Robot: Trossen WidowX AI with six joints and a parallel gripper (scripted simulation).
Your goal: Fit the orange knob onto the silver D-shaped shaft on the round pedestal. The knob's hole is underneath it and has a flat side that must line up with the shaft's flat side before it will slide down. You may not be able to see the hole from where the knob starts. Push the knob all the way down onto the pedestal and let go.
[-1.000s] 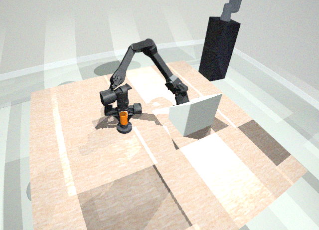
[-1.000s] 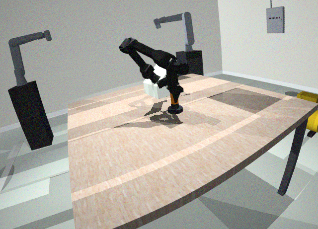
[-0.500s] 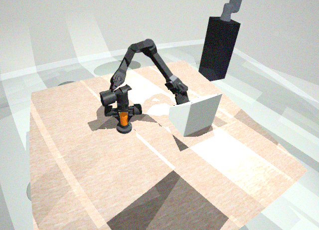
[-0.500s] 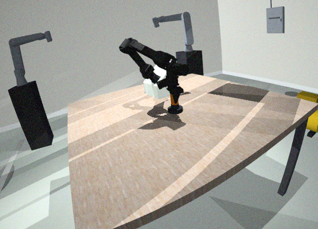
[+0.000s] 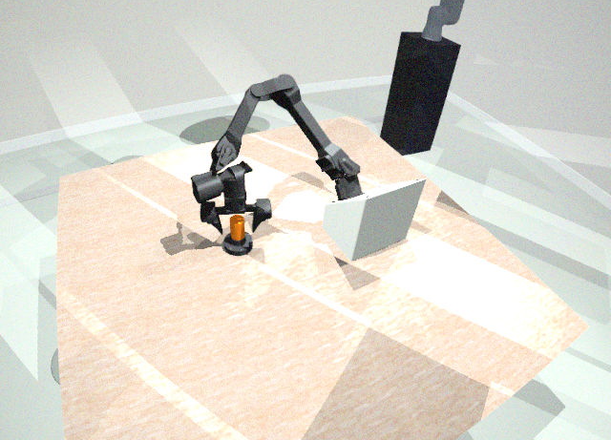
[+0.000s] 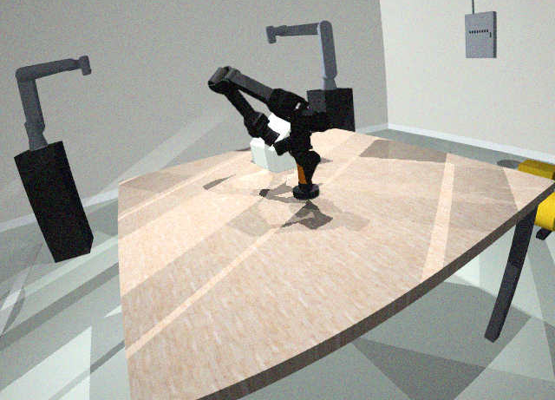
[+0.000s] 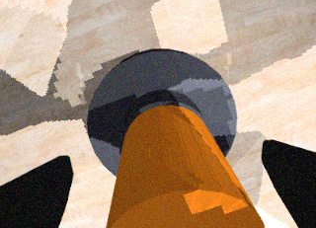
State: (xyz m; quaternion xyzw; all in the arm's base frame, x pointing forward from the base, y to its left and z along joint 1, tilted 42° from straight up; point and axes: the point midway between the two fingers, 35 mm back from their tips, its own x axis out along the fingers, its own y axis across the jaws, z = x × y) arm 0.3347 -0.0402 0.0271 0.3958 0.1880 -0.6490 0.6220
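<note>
The orange knob [image 5: 237,228] [image 6: 302,174] [image 7: 168,159] stands upright on the dark round pedestal [image 5: 237,251] [image 6: 305,193] [image 7: 148,70], over its middle. The shaft does not show; the knob covers it. In the wrist view a dark raised ring shows around the knob's foot; whether the knob sits fully down on the pedestal cannot be told for sure. My gripper [image 5: 237,230] [image 7: 168,159] is open. Its fingertips stand wide apart on both sides of the knob, with a gap on each side, and do not touch it.
A pale grey-white box [image 5: 389,223] [image 6: 269,155] stands on the wooden table [image 5: 197,326] [image 6: 269,297], close to my arm's base. Other robot arms on black stands [image 5: 419,93] [image 6: 54,203] are beyond the table.
</note>
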